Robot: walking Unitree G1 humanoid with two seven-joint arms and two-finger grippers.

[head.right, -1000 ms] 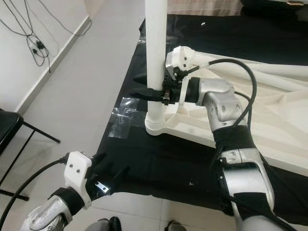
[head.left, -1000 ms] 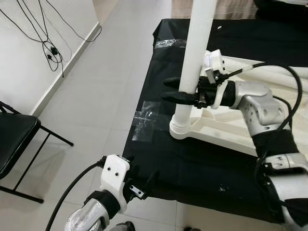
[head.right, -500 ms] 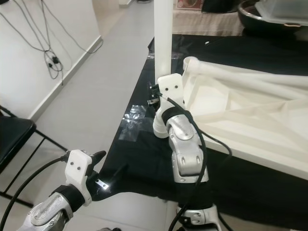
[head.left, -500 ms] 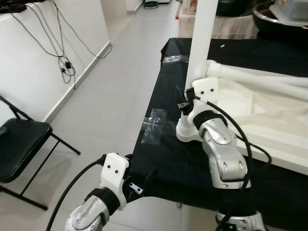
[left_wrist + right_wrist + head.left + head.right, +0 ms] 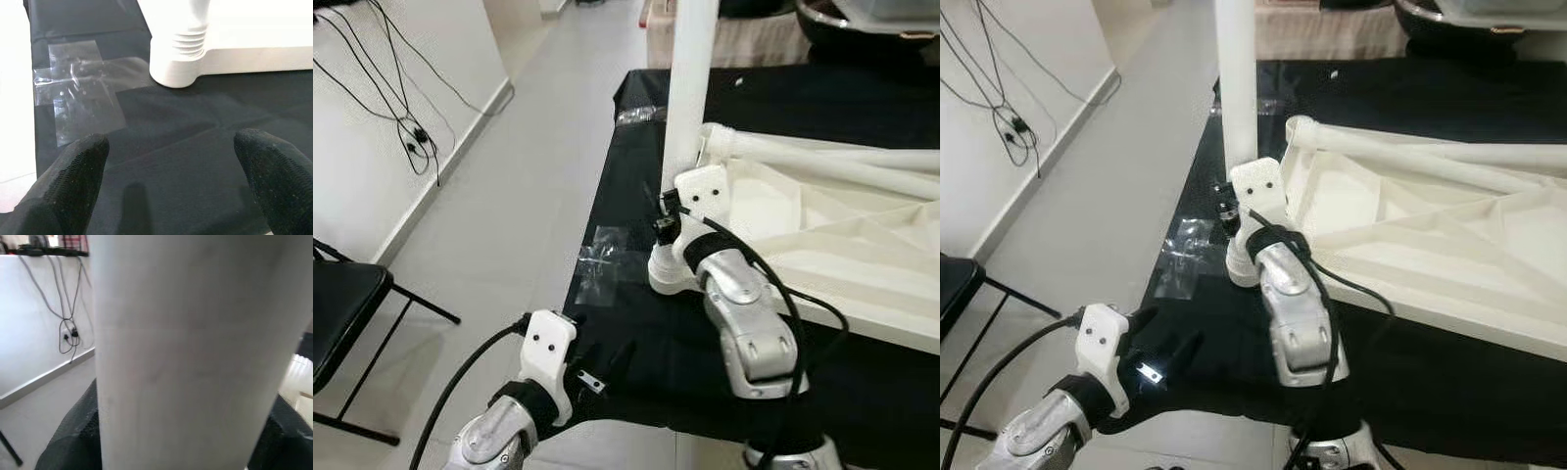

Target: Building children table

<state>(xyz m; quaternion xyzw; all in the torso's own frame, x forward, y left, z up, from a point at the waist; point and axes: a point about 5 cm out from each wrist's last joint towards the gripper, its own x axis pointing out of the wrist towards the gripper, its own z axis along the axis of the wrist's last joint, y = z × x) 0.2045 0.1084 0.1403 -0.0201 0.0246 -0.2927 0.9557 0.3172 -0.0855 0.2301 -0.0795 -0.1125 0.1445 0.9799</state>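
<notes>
Fingers (image 5: 73, 440) of the right gripper (image 5: 668, 211) squeeze the white leg (image 5: 688, 88); the left gripper (image 5: 171, 181) hangs open over the black bench (image 5: 646, 343).

One upright table leg (image 5: 689, 88), one tabletop (image 5: 822, 235), one folding chair (image 5: 337, 308)

white leg (image 5: 690, 88) upright, screwed in corner | tabletop (image 5: 842, 230) upside-down on black cloth

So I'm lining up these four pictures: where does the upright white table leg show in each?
Left eye view: the upright white plastic table leg rises top centre.
Right eye view: top, left of centre.
Left wrist view: its threaded foot at the top.
Right wrist view: close up, between the right end effector's black fingers.
Shared landmark: the black cloth.
</notes>
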